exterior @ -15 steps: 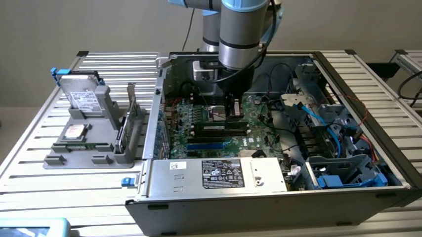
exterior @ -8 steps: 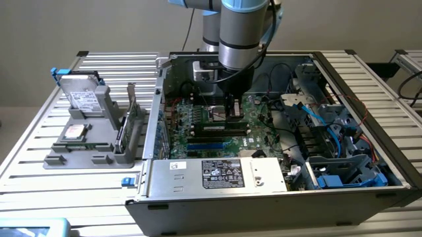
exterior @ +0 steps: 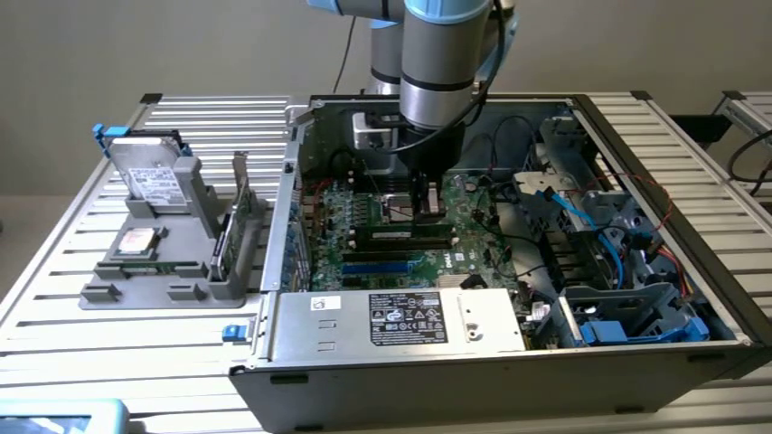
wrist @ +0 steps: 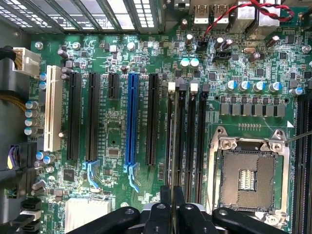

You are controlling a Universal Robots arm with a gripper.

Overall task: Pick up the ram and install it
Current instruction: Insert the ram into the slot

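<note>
The ram (exterior: 392, 237) stands on its long edge low over the motherboard (exterior: 476, 231), directly under me, inside the open computer case (exterior: 483, 384). From my wrist I see the ram (wrist: 170, 146) edge-on as a thin strip. It lines up with the memory slot farthest from the bare CPU socket (wrist: 248, 180), and I cannot tell whether it is seated. My gripper (exterior: 424, 213) is clamped on the ram's upper edge, with my fingers (wrist: 163, 212) pressed to either face and only the board's thickness between them. The other memory slots (wrist: 191, 141) lie between the ram and the socket, and a blue expansion slot (wrist: 131, 117) lies on the ram's other side. Outside the case, at the exterior view's left, a grey holder (exterior: 157, 271) on the slatted table (exterior: 72, 353) carries a silver hard drive (exterior: 151, 181) and an upright expansion card (exterior: 241, 212).
</note>
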